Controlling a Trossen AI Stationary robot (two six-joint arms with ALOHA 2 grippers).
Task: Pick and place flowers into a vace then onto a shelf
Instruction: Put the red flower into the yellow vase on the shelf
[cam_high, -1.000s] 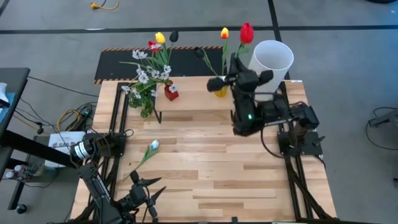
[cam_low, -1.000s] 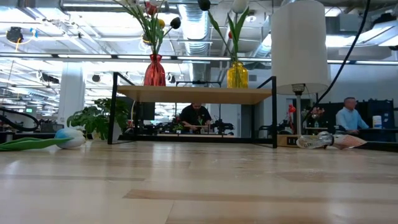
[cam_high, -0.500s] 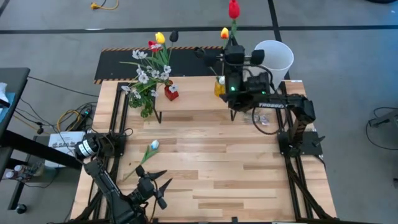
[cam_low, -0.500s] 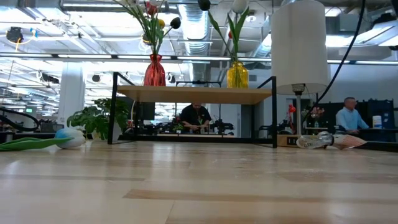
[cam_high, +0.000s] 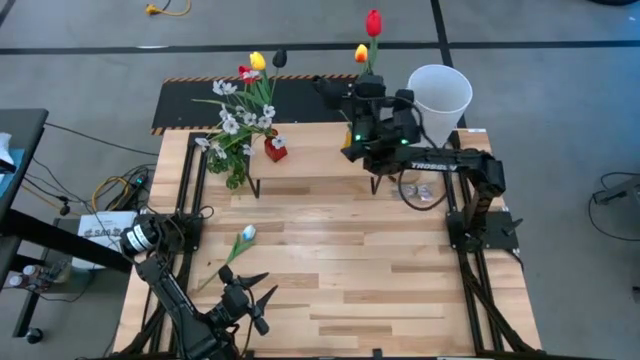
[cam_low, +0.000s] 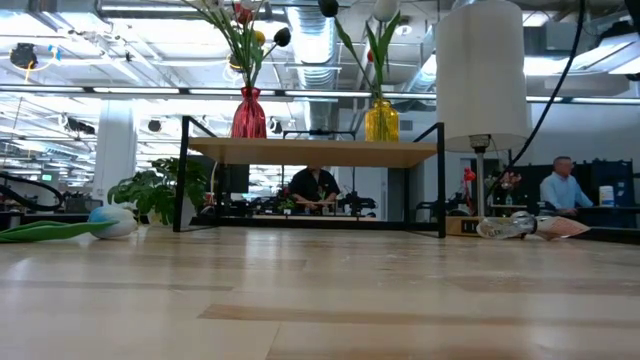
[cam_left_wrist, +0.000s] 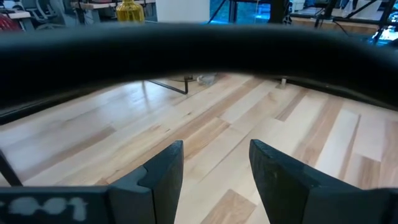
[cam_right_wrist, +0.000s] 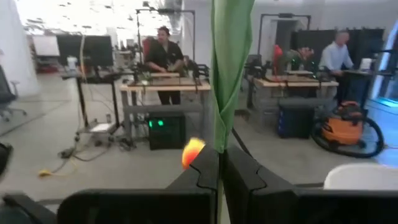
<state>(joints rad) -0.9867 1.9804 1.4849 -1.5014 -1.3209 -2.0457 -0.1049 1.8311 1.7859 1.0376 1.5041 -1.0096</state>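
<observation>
Right wrist view: we clamp our right gripper (cam_right_wrist: 220, 163) on the red tulip's (cam_high: 373, 22) green stem above the shelf (cam_high: 300, 185); our left gripper (cam_left_wrist: 214, 163) hangs released.

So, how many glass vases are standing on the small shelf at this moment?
2. A red vase stands at the left end of the shelf in the low view, a yellow vase toward its right end. Both hold flowers; none seems hidden.

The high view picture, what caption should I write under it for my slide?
Right gripper holds a red tulip above the yellow vase while the left gripper waits open.
</observation>
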